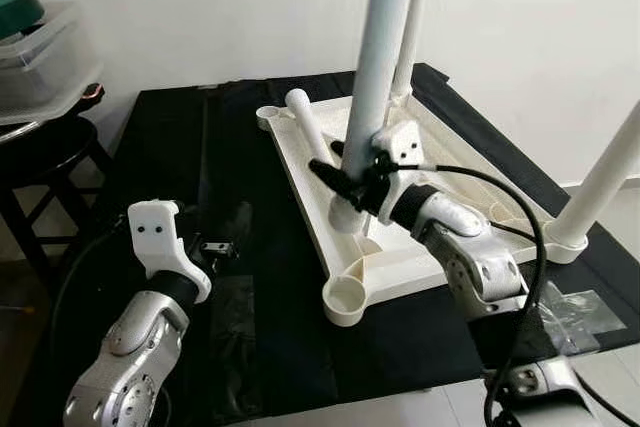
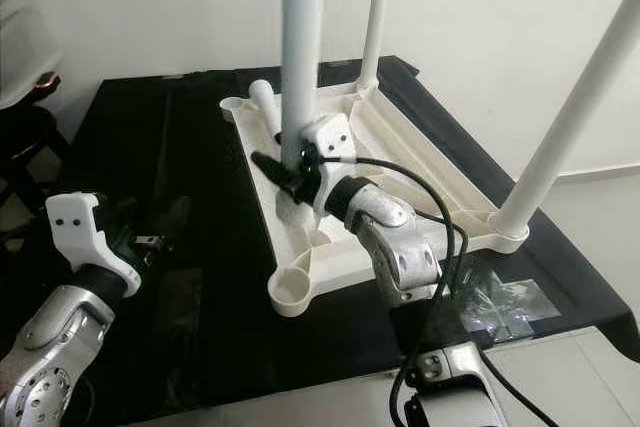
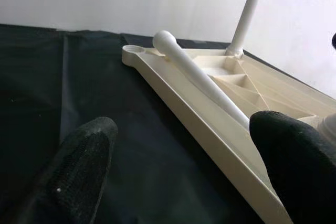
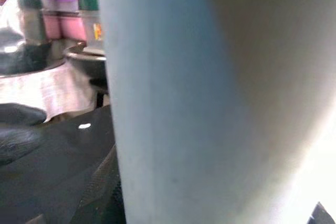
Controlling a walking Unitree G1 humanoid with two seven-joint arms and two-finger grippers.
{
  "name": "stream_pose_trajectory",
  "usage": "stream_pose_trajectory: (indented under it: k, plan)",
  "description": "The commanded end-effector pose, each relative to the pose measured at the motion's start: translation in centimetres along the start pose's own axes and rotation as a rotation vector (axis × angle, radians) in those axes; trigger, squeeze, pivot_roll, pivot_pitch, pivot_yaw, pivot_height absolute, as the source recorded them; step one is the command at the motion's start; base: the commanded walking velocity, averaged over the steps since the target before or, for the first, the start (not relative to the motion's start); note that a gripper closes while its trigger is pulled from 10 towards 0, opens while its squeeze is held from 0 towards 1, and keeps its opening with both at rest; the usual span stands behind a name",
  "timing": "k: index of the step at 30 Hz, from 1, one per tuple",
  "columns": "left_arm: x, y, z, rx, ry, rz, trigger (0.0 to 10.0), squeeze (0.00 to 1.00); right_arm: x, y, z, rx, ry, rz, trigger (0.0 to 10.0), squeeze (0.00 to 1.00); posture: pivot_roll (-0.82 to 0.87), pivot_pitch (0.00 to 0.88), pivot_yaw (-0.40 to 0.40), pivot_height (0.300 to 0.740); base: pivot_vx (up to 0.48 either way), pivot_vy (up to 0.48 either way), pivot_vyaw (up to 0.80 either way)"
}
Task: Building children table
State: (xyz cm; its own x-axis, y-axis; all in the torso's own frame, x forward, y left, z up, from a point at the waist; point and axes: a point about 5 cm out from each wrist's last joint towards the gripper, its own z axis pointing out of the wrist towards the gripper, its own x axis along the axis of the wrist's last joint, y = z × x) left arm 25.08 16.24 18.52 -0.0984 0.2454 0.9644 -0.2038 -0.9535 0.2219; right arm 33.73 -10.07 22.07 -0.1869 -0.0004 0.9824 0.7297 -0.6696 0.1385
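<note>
The head's two eyes look forward and down from above the black mat (image 1: 260,327), both taking in the upturned white tabletop (image 2: 420,162) and its upright legs; the left wrist camera sits low over the mat, facing along its fingertips (image 3: 79,156) toward the tabletop's near edge; the right wrist camera is pressed very close to one white leg (image 4: 173,98), shelves beyond.

Black-covered table (image 1: 250,347); upturned white tabletop (image 1: 440,152) lies on it, clear wrapper (image 1: 580,309) alongside.
</note>
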Motion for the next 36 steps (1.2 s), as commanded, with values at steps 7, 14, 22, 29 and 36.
stream_pose_trajectory:
  k: [7, 14, 22, 29, 36]
  plan:
    - [-0.2, 0.6, -0.5, -0.030, -0.009, 0.000, 10.0, 0.00, 0.1, -0.8, 0.1, 0.065, 0.004, 0.042, 10.0, 0.00, 0.00, 0.055, -0.020, 0.740, 0.000, 0.000, 0.00]
    - [-0.3, 0.8, -0.9, -0.034, -0.003, -0.023, 10.0, 0.00, 0.2, -1.8, 0.2, 0.138, 0.006, 0.075, 10.0, 0.00, -0.01, 0.060, -0.015, 0.740, 0.000, 0.000, 0.00]
    - [-0.4, 0.9, -1.2, -0.044, 0.005, -0.021, 10.0, 0.00, 0.0, -3.3, 0.1, 0.198, 0.005, 0.107, 10.0, 0.00, -0.01, 0.068, -0.008, 0.740, 0.000, 0.000, 0.00]
    - [-0.5, 0.3, -1.0, -0.022, 0.006, 0.019, 10.0, 0.00, -0.8, -2.6, -0.2, 0.190, -0.055, 0.030, 10.0, 0.00, -0.01, 0.073, -0.005, 0.740, 0.000, 0.000, 0.00]
    - [-0.5, 0.4, -1.4, -0.064, -0.001, 0.020, 10.0, 0.00, -0.3, -2.1, -0.4, 0.176, -0.054, 0.035, 10.0, 0.00, -0.01, 0.079, -0.002, 0.740, 0.000, 0.000, 0.00]
